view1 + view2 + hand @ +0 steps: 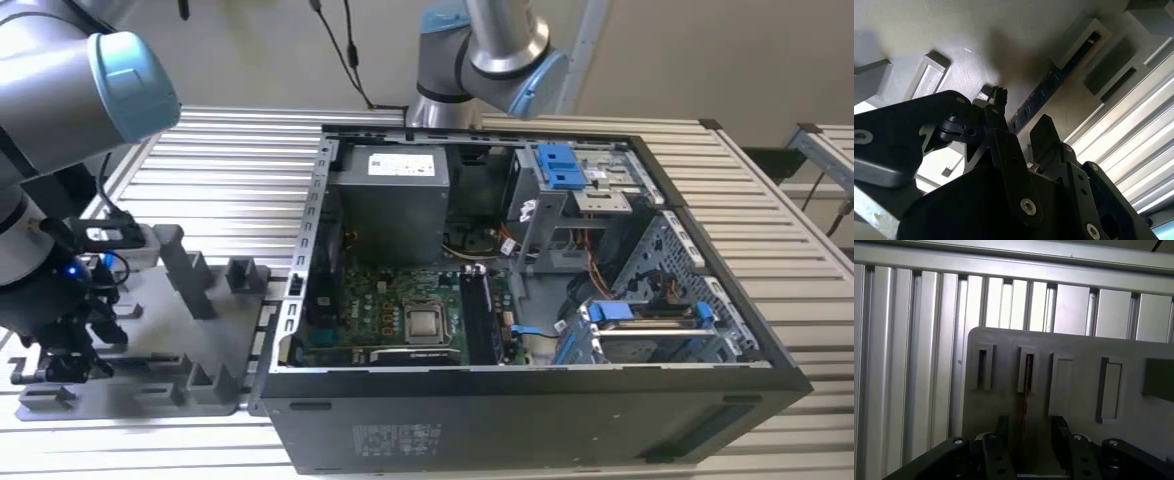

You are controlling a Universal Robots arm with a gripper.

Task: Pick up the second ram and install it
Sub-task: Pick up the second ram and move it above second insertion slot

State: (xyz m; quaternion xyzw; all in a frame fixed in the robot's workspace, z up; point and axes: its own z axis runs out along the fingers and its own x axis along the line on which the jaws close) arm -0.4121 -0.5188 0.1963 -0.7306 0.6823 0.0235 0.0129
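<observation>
At the exterior view's left my black two-finger pincer [60, 365] hangs low over flat grey plastic holder plate [150, 335]; open black PC case [534, 425] is to the exterior view's right. In both wrist views jaws are open, gripping nothing, astride second ram [1026, 374], thin dark circuit-board strip on edge in holder slot. Risk imo: off-centre close tilts strip, so it jams or slips.

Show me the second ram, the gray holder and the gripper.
second ram [1054, 81]: second wrist view, middle of strip
gray holder [1084, 390]: first wrist view, bare face
gripper [1030, 420]: first wrist view, between its fingers [1002, 430]
</observation>
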